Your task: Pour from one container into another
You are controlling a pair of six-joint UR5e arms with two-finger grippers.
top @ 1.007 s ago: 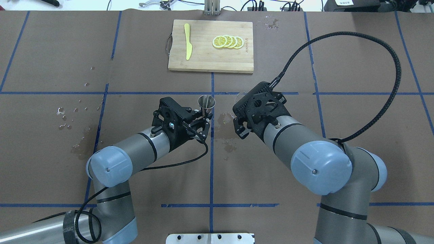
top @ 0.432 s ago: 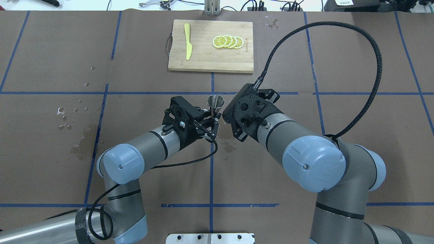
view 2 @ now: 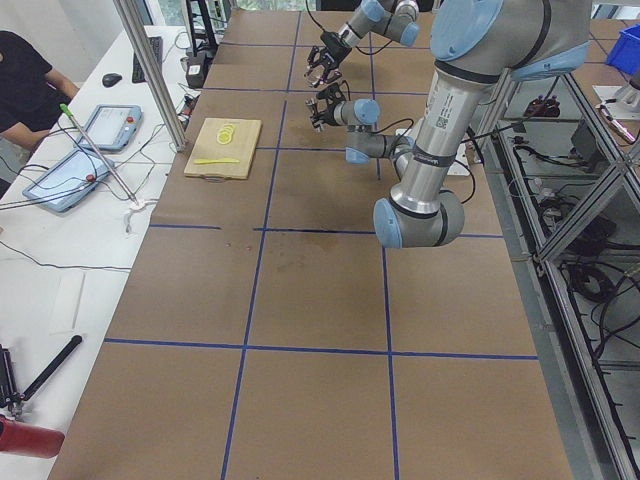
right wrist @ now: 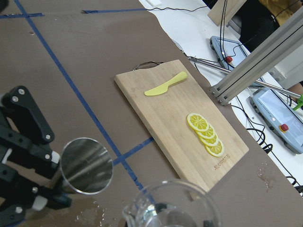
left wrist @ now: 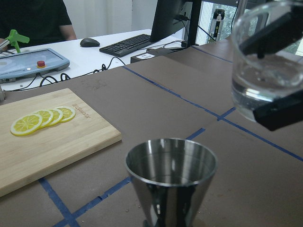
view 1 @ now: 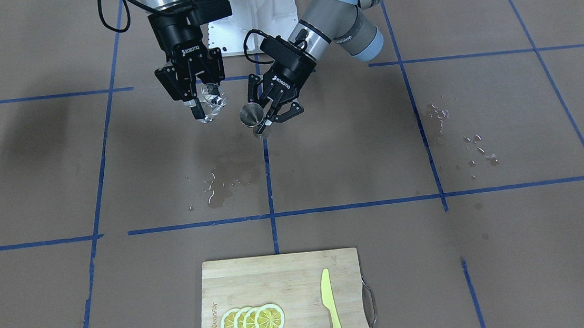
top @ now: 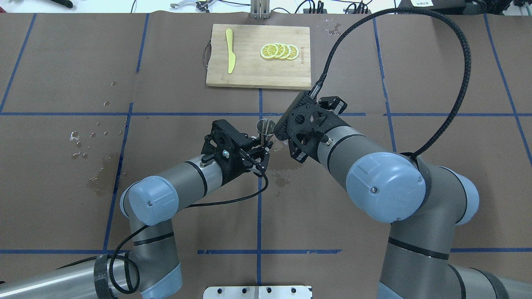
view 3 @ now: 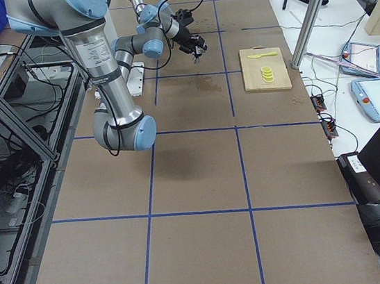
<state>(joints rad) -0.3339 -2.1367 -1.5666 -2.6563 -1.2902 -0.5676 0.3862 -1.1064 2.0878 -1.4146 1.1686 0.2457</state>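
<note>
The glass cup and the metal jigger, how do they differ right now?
The glass cup is clear, with liquid in its bottom; the jigger is opaque silver and looks empty. The cup is round with near-straight walls; the jigger flares as a cone from a narrow waist. The cup is in the right pincer, the jigger in the left pincer. Both are small, open-topped and held close together.

Silver jigger (left wrist: pixel 170 172), clear glass cup (left wrist: pixel 258 80)

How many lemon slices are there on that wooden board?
4 slices, overlapping in one row on the board, apart from the knife. Another could hide underneath.
</note>
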